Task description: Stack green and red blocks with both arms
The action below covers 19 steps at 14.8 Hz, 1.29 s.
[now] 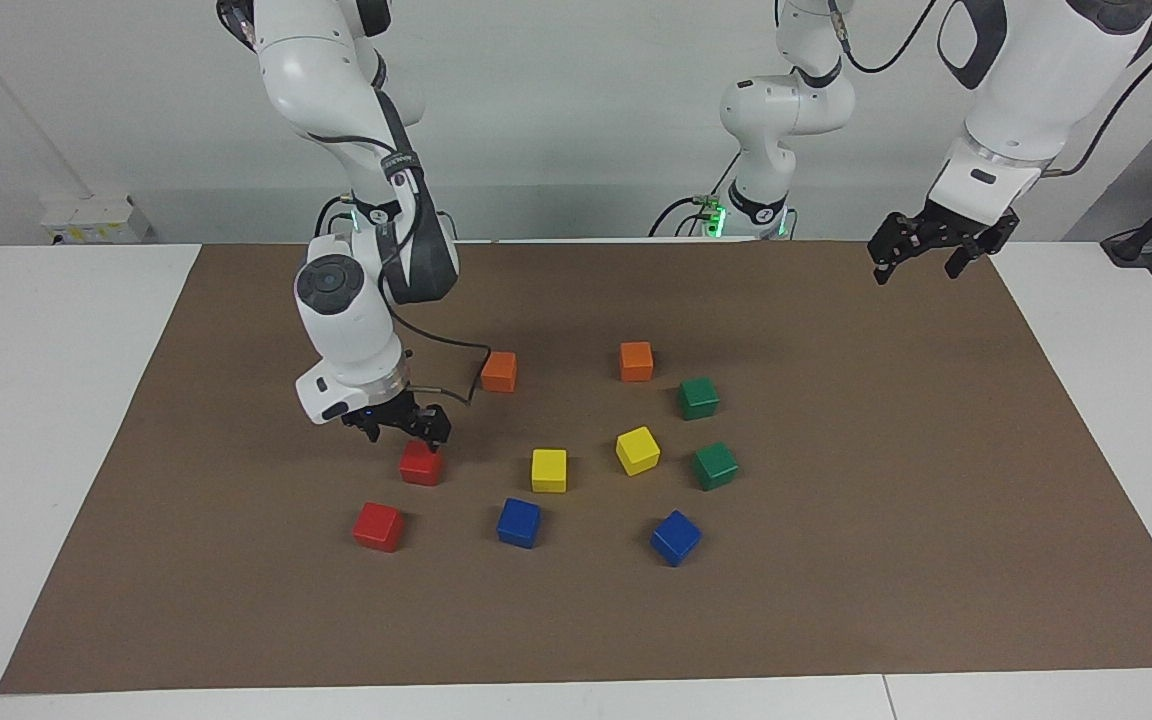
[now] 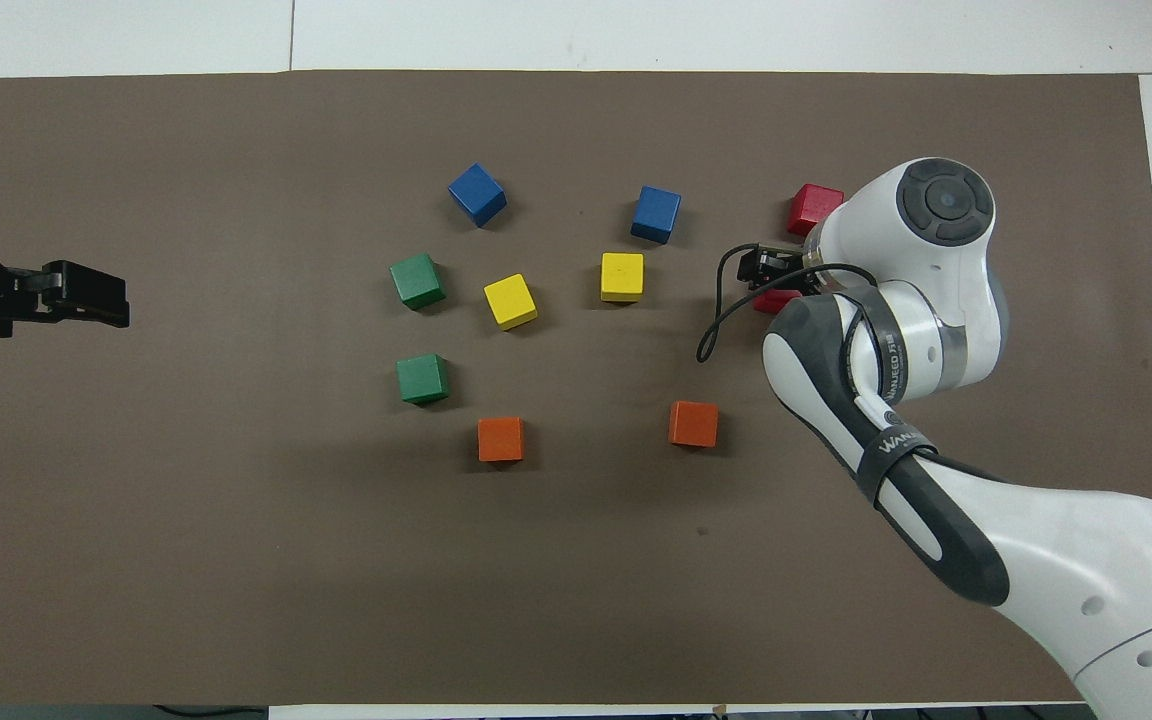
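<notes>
Two red blocks lie toward the right arm's end of the mat. My right gripper (image 1: 403, 432) hangs open just above the red block (image 1: 421, 466) nearer the robots, its fingertips about level with the block's top edge. In the overhead view the right gripper (image 2: 771, 270) covers most of that red block (image 2: 774, 301). The second red block (image 1: 378, 526) (image 2: 812, 208) lies free, farther from the robots. Two green blocks (image 1: 698, 397) (image 1: 714, 465) sit apart toward the left arm's end, seen from above as green blocks (image 2: 423, 379) (image 2: 417, 281). My left gripper (image 1: 921, 252) (image 2: 86, 296) waits open, raised over the mat's edge.
On the brown mat (image 1: 886, 520), two orange cubes (image 1: 499, 371) (image 1: 636, 361) lie nearest the robots. Two yellow cubes (image 1: 549, 470) (image 1: 637, 450) sit between the red and green blocks. Two blue cubes (image 1: 519, 522) (image 1: 676, 537) lie farthest out. A black cable loops beside the right wrist.
</notes>
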Each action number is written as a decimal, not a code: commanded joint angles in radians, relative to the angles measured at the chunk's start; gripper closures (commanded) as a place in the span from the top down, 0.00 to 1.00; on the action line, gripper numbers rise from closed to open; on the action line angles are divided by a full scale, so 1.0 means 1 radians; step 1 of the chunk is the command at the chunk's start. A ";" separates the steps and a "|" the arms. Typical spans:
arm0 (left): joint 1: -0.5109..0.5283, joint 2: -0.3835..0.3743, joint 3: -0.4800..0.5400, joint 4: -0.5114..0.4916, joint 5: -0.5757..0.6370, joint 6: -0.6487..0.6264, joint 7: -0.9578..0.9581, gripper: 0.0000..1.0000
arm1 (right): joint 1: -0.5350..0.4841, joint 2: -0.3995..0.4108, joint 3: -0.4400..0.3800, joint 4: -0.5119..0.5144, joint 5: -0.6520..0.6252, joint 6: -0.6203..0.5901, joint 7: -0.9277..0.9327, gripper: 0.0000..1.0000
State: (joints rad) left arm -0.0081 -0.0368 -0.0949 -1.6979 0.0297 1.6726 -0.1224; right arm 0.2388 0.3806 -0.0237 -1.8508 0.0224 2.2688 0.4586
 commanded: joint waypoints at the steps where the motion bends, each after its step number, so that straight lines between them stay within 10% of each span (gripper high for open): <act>1: -0.062 -0.043 -0.008 -0.202 -0.013 0.171 -0.130 1.00 | 0.007 0.021 -0.001 0.012 -0.001 0.029 0.025 1.00; 7: -0.216 0.102 -0.008 -0.341 -0.013 0.470 -0.362 1.00 | 0.016 0.041 -0.002 0.012 -0.004 0.052 0.054 0.95; 9: -0.246 0.141 -0.006 -0.359 -0.013 0.516 -0.406 1.00 | 0.013 0.044 -0.002 0.010 -0.007 0.054 0.078 0.80; 14: -0.308 0.215 -0.008 -0.390 -0.013 0.662 -0.559 1.00 | 0.004 0.055 -0.001 0.007 -0.007 0.054 0.077 0.00; 19: -0.348 0.255 -0.006 -0.391 -0.013 0.667 -0.559 1.00 | -0.006 0.050 -0.005 0.066 -0.025 -0.013 0.063 0.00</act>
State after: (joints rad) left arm -0.3345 0.2207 -0.1169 -2.0769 0.0230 2.3240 -0.6715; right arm 0.2461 0.4189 -0.0281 -1.8427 0.0169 2.3001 0.5155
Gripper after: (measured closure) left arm 0.000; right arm 0.458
